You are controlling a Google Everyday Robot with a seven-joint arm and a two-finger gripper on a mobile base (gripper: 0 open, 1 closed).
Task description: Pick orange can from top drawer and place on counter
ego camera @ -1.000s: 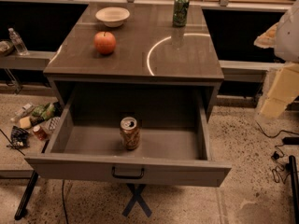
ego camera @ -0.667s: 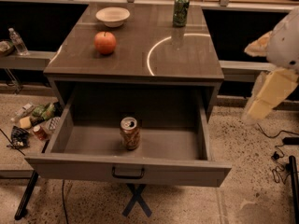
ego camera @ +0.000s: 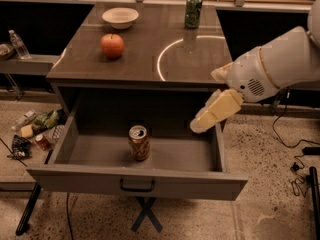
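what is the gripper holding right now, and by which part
Nothing. The gripper hangs over the right side of the top drawer, apart from the orange can, which stands untouched on the drawer floor.

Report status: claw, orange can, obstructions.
Claw hangs over right side of open top drawer, apart from orange can. Can upright, drawer centre. Nothing between them; apple, bowl, green can up on counter.

Speckled terrazzo floor, packets and bottles littered at the left edge, black cables trailing at lower right. A water bottle stands upper left. The gripper hangs centre right.
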